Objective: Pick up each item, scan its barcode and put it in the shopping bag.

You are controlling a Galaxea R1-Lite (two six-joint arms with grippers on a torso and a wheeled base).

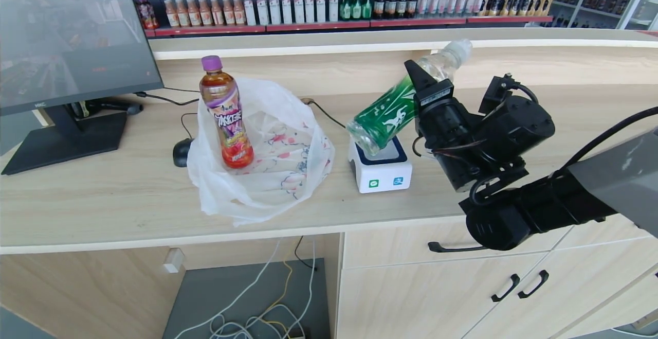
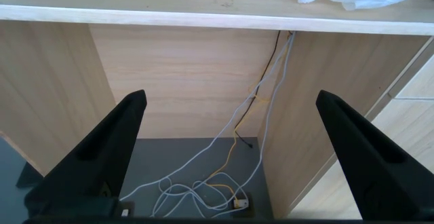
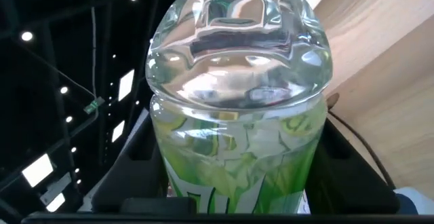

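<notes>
- Above the white scanner [image 1: 380, 172], at the middle of the counter, a green-labelled bottle [image 1: 396, 112] is held in the air by the right gripper [image 1: 429, 89], whose fingers are clamped around its upper body.
- The bottle is tilted. Its clear base hangs low and to the left, just over the scanner's top face. Its cap is raised towards the far right.
- In the right wrist view the bottle [image 3: 237, 115] is seen side-on, clear shoulder uppermost, between the two dark fingers.
- The shopping bag [image 1: 288, 174], white and crumpled with its mouth open, lies just left of the scanner. The move to the bag is therefore judged to be a short carry leftward, and the right arm is by far the nearer one.
- A tea bottle [image 1: 226, 118] with a purple cap stands upright inside the bag, towards its left side. The free room is judged to be on the bag's right side.
- The left gripper [image 2: 230, 98] is held low, beneath the counter's near edge, with its fingers spread wide and nothing between them. Loose cables [image 2: 224, 183] are seen on the floor beyond it.
- The counter [image 1: 103, 195] is pale wood. A monitor [image 1: 67, 30] stands at its far left, and a dark mouse [image 1: 181, 153] lies just left of the bag.
- Behind the counter, a red-edged shelf of drinks [image 1: 334, 7] runs along the far wall.
</notes>
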